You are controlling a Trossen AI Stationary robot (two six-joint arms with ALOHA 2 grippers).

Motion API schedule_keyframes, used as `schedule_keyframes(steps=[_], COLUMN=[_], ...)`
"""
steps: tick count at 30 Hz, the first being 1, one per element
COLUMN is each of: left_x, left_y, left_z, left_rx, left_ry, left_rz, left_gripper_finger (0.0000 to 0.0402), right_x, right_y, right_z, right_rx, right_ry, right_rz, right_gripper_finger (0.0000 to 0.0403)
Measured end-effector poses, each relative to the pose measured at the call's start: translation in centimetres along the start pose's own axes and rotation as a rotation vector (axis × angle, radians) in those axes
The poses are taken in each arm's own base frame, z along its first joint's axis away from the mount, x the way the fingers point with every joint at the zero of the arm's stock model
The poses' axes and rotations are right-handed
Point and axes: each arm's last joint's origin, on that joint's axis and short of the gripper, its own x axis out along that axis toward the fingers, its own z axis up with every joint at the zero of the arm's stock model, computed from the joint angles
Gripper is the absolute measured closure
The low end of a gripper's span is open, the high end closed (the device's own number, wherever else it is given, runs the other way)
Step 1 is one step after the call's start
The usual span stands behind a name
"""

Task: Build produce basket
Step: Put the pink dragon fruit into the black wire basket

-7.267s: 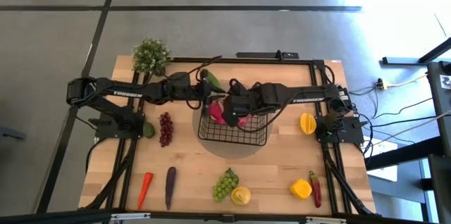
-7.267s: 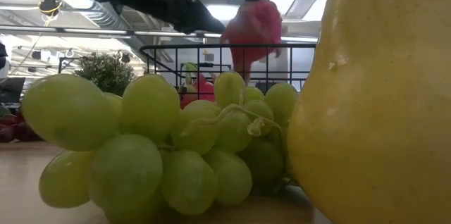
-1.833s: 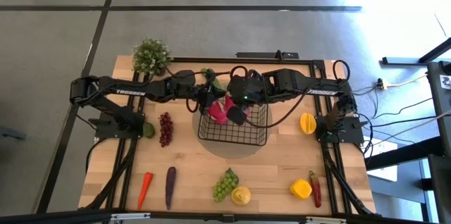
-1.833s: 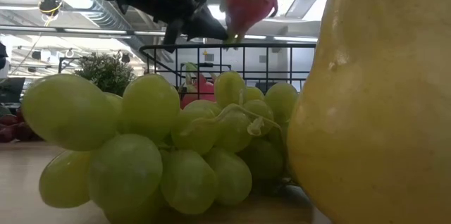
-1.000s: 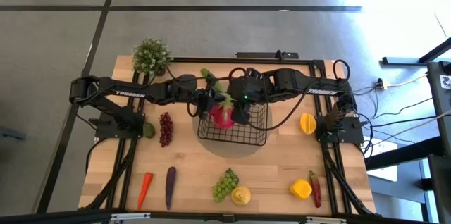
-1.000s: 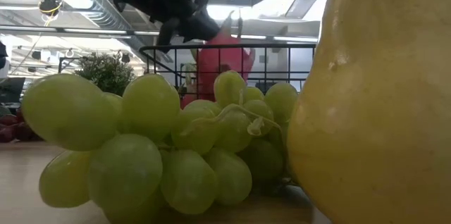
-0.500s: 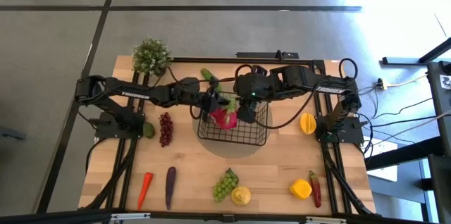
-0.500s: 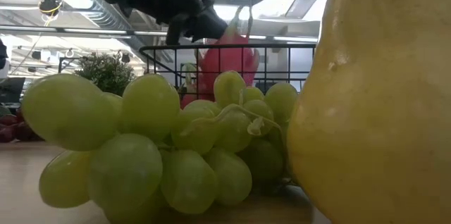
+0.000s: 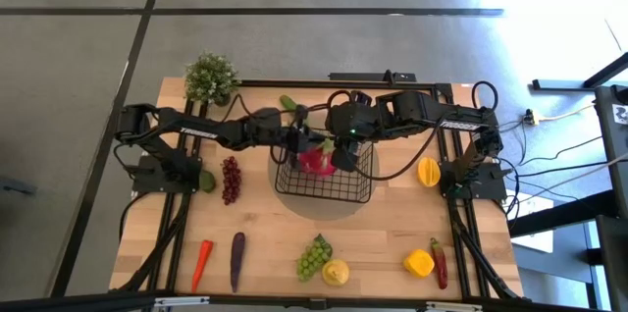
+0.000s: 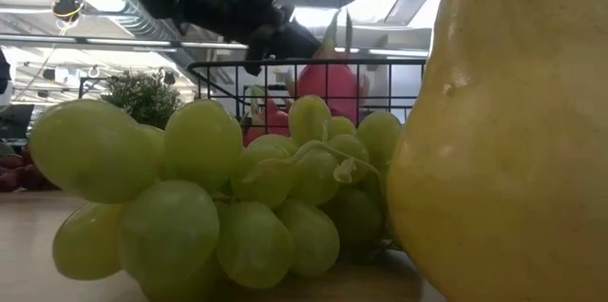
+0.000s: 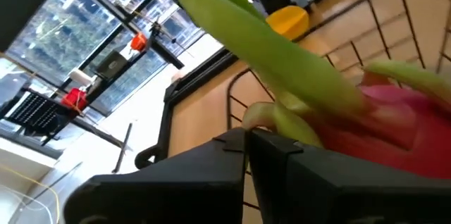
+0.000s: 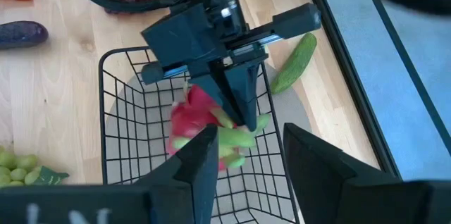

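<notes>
- The left gripper (image 12: 236,104) is over the basket (image 9: 324,186), pinched tight on the green leafy end of a pink dragon fruit (image 12: 194,122). In the left wrist view we see the two dark fingers (image 11: 282,164) pressed together with those leaves (image 11: 275,48) sticking out past them.
- That dragon fruit (image 9: 316,162) sits at the far side of the basket, down among the wires. Whether it rests on the bottom mesh, we can't really tell.
- The right gripper (image 12: 246,157) hangs just above the same spot with its fingers spread apart, nothing between them, and the fruit shows in the gap.
- From the low view we also see the fruit (image 10: 328,79) poking up near the basket rim (image 10: 313,63), behind the green grapes (image 10: 209,198) and a big yellow fruit (image 10: 503,141) close to the camera.
- A green cucumber (image 12: 294,62) lies on the table just outside the basket's far edge.
- Spread over the table (image 9: 265,243) well away from the basket: purple grapes (image 9: 231,179), carrot (image 9: 201,261), eggplant (image 9: 236,259), green grapes (image 9: 314,256), pear (image 9: 336,273), yellow pepper (image 9: 418,263), red chili (image 9: 439,263), and another yellow piece (image 9: 428,171) on the right.
- The potted plant (image 9: 210,78) stands at the far left corner.
</notes>
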Motion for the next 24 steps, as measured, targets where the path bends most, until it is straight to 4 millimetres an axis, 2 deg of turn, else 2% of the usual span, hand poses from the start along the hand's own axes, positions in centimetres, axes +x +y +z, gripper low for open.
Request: schedule_keyframes(steps=[7, 16, 24], left_x=[0.0, 1.8, 1.8], left_y=[0.3, -1.6, -1.1], left_z=[0.2, -2.1, -2.8], left_rx=[-0.032, -0.062, -0.059], left_ry=[-0.018, 0.064, 0.115], left_rz=[0.039, -0.019, 0.032], left_gripper_finger=[0.0401, 0.0401, 0.0401], right_x=[0.0, 0.0, 0.0], right_y=[0.0, 0.0, 0.0], right_z=[0.0, 0.0, 0.0], right_rx=[0.0, -0.001, 0.002], right_ry=[0.0, 0.001, 0.001], right_rz=[0.001, 0.001, 0.001], right_gripper_finger=[0.0253, 0.0253, 0.0253])
